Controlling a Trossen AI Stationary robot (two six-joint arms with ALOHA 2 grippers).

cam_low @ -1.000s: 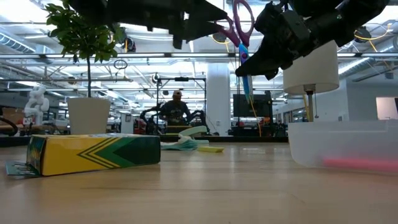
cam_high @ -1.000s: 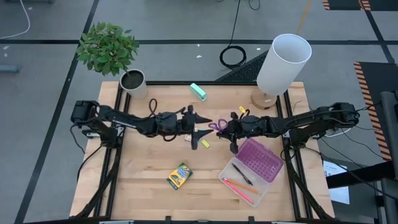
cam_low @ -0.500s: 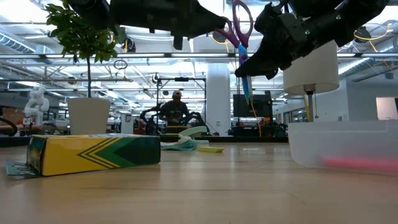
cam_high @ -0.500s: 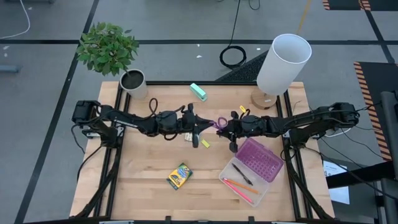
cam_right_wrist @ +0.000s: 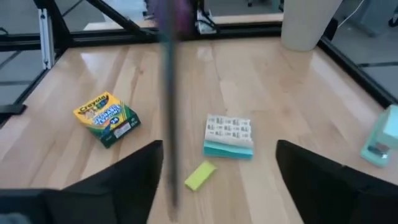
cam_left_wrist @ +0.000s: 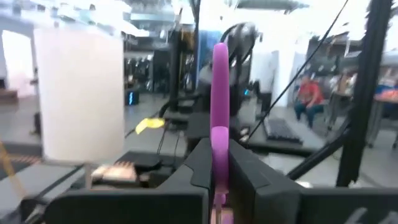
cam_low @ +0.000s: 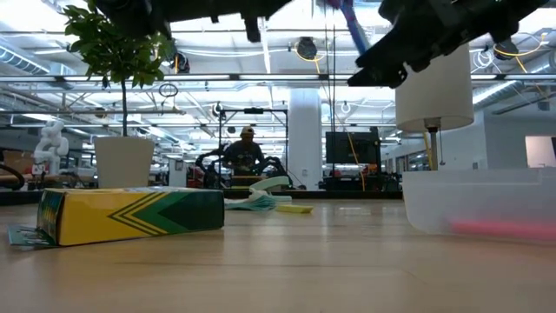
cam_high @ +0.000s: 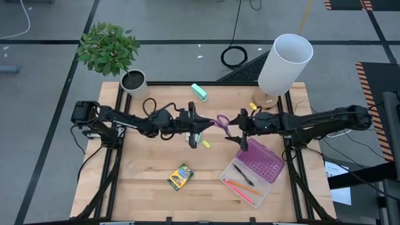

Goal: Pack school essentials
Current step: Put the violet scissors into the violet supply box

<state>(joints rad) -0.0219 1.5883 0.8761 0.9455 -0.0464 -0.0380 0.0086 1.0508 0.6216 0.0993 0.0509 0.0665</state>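
Note:
The purple-handled scissors hang in the air over the table's middle, with my left gripper shut on them. Their blade runs in front of my right gripper, which is open, its fingers apart from the blade. The green-yellow crayon box lies flat near the front. The small card and the yellow eraser lie on the table below the grippers. An open pink case at the right holds pens and pencils. My left gripper pinches the scissors' purple handle between its two fingers. The fingers lie level and come from the table's left. The scissors are lifted clear of the table, and their blade reaches toward the right arm.
A teal block lies at the far middle. A white lamp stands at the far right, and a plant with a white pot at the far left. Bare wood shows at the front left.
My left gripper has taken hold of the scissors' handle. My right gripper has let go of the scissors and drawn back toward the table's right edge. The scissors have risen a little and stay clear of the table.

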